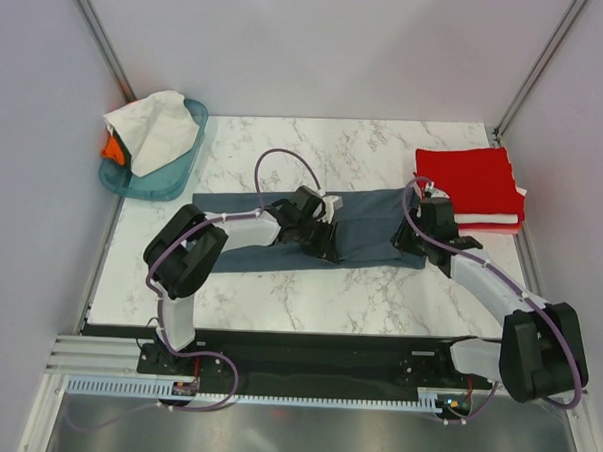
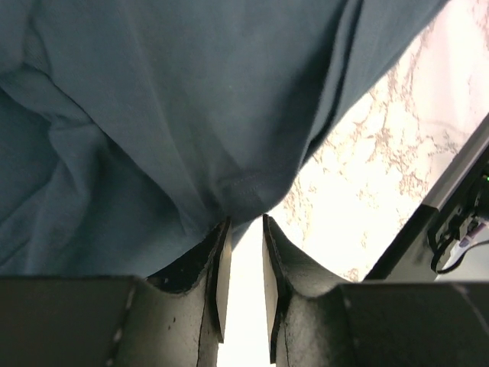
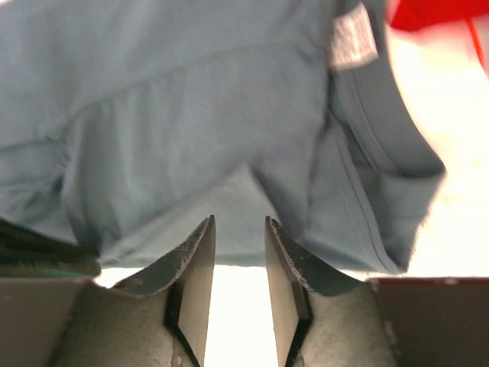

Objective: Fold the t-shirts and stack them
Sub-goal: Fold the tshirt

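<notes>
A slate blue-grey t-shirt (image 1: pixel 367 224) lies as a long band across the middle of the marble table (image 1: pixel 309 286). My left gripper (image 1: pixel 323 239) is near its middle; in the left wrist view (image 2: pixel 244 222) the cloth (image 2: pixel 191 115) draws to a point just beyond the nearly closed fingertips. My right gripper (image 1: pixel 418 239) is at the shirt's right end by the collar; in the right wrist view (image 3: pixel 238 223) its parted jaws are empty at the shirt's edge (image 3: pixel 191 138). Folded red t-shirts (image 1: pixel 469 181) lie stacked on a white one at the back right. A white t-shirt (image 1: pixel 151 127) and an orange one (image 1: pixel 111 150) sit in the basket.
A teal plastic basket (image 1: pixel 168 180) stands at the back left corner. The red stack sits close behind my right gripper. Grey walls enclose the table on three sides. A black rail (image 1: pixel 306 341) runs along the near edge.
</notes>
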### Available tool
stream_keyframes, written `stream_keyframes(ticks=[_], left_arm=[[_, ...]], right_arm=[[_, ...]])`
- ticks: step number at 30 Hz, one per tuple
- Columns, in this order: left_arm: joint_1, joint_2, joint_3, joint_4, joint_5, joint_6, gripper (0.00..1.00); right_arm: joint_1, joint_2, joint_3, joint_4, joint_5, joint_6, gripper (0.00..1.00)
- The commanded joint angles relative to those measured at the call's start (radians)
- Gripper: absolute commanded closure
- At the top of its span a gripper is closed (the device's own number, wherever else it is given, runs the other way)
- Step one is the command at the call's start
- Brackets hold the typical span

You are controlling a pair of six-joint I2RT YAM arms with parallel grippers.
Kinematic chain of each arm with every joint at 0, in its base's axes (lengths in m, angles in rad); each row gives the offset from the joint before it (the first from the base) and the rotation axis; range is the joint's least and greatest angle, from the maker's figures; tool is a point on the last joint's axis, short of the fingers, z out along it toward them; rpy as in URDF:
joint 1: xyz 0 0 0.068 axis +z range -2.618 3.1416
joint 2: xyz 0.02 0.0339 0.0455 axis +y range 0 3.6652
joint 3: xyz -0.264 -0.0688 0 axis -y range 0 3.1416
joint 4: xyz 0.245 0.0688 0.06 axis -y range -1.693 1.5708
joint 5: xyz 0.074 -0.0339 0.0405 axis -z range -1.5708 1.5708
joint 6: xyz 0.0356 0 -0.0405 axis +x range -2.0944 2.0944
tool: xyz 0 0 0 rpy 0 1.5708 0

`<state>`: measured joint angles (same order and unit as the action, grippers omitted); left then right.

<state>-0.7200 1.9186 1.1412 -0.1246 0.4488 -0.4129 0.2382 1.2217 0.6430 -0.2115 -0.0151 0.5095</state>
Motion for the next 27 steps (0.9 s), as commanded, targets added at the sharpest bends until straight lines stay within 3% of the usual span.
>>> stream_keyframes(ticks=[1, 10, 16, 21, 27], left_arm=[[-0.016, -0.073, -0.020, 0.008, 0.036, 0.059, 0.71], [-0.024, -0.099, -0.028, 0.008, 0.048, 0.075, 0.70], [-0.021, -0.133, -0.040, -0.010, 0.057, 0.092, 0.70], [-0.003, -0.191, -0.038, -0.026, 0.027, 0.073, 0.69], [0.017, -0.133, 0.099, -0.087, 0.007, 0.057, 0.69]], right_arm=[[-0.002, 0.068, 0.115, 0.026, -0.029, -0.005, 0.59], [0.058, 0.323, 0.279, 0.043, -0.048, -0.002, 0.62], [0.108, 0.393, 0.270, 0.044, -0.040, -0.008, 0.64], [0.130, 0.383, 0.218, 0.026, -0.031, -0.019, 0.67], [0.133, 0.240, 0.077, 0.017, -0.040, -0.013, 0.68]])
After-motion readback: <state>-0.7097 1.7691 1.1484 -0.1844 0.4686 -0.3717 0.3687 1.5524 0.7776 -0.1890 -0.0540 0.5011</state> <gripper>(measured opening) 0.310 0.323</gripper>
